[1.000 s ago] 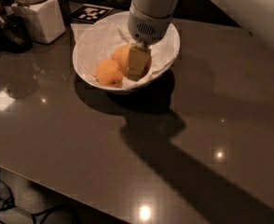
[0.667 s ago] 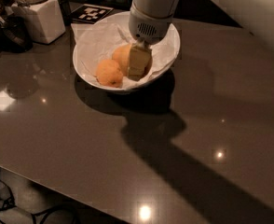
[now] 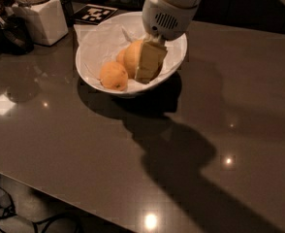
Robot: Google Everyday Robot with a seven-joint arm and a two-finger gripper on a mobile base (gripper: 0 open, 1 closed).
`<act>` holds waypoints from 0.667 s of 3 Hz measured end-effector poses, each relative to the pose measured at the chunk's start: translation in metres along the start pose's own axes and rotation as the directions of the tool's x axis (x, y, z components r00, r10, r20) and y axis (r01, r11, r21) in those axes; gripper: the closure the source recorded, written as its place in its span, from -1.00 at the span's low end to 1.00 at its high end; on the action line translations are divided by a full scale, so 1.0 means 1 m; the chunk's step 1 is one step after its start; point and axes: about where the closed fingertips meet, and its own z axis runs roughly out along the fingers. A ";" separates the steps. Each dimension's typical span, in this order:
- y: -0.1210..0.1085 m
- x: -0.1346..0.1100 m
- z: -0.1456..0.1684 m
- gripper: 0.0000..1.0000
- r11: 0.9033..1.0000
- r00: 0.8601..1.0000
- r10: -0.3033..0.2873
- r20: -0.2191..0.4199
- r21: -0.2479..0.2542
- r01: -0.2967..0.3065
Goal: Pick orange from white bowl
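My gripper (image 3: pixel 140 70) is down inside the white bowl (image 3: pixel 177 62), and my fingers (image 3: pixel 150 62) look clamped on the orange (image 3: pixel 131 57). The near one lies flat against its skin and the far one is hidden behind it. The orange is lifting off the crumpled paper (image 3: pixel 101 41) near the middle of the bowl. A deeper-coloured orange (image 3: pixel 114 75) sits just beyond my fingertips on the side away from my wrist, touching or nearly touching mine. A smaller one (image 3: pixel 120 56) peeps out behind. I judge the fruit fairly heavy for its size, firm with a little give, and smooth enough to roll or slide out of flat pads. So I want my pads across its widest part, opposite each other and level with its middle. I should squeeze only enough to stop it slipping, since too much would bruise it.
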 end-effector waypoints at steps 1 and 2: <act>0.038 0.012 -0.049 1.00 1.000 0.998 0.018 0.061 0.021 -0.019; 0.038 0.012 -0.051 1.00 1.000 0.998 0.019 0.064 0.023 -0.020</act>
